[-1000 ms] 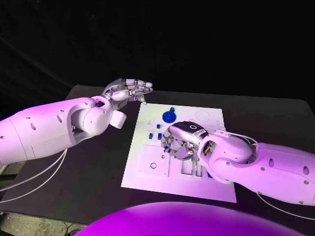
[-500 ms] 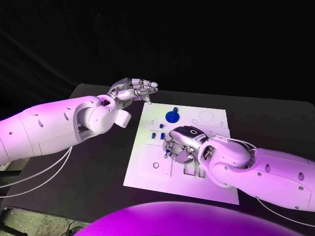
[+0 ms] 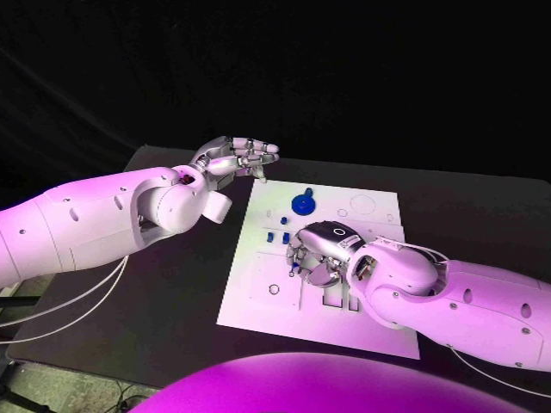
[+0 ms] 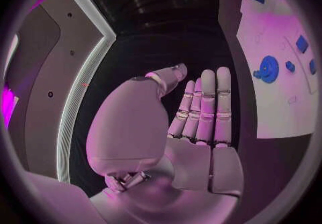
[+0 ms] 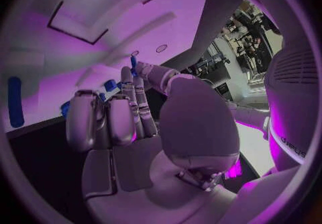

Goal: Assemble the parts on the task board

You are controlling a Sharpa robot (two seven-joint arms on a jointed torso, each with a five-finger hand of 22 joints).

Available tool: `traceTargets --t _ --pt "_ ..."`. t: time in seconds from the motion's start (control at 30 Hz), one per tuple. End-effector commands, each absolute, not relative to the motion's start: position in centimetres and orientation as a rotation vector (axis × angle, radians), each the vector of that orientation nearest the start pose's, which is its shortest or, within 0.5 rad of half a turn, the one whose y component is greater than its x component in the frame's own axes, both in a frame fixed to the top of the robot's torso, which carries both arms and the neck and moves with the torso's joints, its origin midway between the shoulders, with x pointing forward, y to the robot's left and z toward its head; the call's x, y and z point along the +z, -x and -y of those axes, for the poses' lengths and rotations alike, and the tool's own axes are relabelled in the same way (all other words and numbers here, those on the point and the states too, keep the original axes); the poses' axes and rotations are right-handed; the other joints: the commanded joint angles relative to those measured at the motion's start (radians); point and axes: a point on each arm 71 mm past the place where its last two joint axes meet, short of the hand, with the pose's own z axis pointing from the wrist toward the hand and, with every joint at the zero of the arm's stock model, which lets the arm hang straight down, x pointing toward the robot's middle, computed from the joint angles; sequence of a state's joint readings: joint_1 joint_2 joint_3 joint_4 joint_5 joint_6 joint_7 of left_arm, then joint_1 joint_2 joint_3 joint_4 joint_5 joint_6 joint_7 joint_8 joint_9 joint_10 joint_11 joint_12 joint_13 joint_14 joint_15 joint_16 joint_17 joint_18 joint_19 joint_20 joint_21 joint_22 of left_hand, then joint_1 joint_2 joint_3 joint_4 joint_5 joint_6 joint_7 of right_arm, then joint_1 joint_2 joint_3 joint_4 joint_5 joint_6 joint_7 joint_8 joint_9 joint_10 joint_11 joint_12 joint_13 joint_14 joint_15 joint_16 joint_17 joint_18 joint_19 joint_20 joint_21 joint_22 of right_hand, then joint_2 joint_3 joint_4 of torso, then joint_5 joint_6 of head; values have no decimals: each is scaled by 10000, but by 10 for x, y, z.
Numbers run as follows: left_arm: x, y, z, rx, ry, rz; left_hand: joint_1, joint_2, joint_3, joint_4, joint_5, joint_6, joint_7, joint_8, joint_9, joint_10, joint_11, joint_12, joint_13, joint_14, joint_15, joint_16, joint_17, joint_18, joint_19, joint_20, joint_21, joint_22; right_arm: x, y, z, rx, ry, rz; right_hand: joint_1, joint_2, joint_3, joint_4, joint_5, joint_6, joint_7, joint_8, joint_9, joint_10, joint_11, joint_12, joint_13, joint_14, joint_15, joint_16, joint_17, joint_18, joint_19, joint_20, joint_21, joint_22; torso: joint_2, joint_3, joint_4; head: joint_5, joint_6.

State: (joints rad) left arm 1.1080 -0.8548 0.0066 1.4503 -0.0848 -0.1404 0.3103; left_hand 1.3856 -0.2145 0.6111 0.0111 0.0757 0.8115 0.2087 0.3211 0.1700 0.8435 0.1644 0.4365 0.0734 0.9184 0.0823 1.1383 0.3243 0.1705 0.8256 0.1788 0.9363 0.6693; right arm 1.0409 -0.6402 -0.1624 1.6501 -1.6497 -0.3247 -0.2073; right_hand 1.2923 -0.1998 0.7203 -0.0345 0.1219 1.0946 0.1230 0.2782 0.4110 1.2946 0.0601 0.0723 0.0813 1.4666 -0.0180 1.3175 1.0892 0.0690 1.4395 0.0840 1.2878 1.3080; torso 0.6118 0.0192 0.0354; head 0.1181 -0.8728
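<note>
The white task board lies in the middle of the black table. A round blue part stands near its far edge, and small blue parts lie just below it. My right hand is low over the board's middle, fingertips down among small blue parts; a blue piece shows at one fingertip, but a grip cannot be made out. My left hand hovers off the board's far left corner, its fingers straight and apart, holding nothing. The round blue part lies beyond them.
The board has empty cut-out slots near its front and circle outlines at its far right. A long blue bar lies on the board beside my right hand. Bare black table flanks the board on both sides.
My left hand's fingers have held the same pose. My right hand has stayed low over the board's middle, barely shifting.
</note>
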Motion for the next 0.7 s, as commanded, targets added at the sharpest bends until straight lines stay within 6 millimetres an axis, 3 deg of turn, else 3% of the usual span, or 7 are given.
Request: traceTargets --t 0.03,0.7 --pt "-214 -486 -225 -15833 11084 -15840 63 14 -48 -14 39 -75 162 -59 -10 -82 1 53 -12 -30 54 -56 -15 139 95 7 -53 -16 -274 -381 66 8421 4592 -17971 3 87 -7 -54 29 38 -5 26 24 138 -60 38 11 167 -46 39 -3 -92 73 -10 -29 1749 -2 -2 0 25 2" --pt "-214 -486 -226 -15821 11081 -15862 69 20 -72 -16 41 -79 163 -53 -9 -115 4 74 -10 -36 59 -62 -25 139 101 12 -71 -30 -283 -380 64 8302 4697 -18096 3 87 -7 -54 29 38 -5 26 24 138 -60 38 11 167 -46 39 -3 -92 73 -10 -29 1749 6 -1 -1 87 2"
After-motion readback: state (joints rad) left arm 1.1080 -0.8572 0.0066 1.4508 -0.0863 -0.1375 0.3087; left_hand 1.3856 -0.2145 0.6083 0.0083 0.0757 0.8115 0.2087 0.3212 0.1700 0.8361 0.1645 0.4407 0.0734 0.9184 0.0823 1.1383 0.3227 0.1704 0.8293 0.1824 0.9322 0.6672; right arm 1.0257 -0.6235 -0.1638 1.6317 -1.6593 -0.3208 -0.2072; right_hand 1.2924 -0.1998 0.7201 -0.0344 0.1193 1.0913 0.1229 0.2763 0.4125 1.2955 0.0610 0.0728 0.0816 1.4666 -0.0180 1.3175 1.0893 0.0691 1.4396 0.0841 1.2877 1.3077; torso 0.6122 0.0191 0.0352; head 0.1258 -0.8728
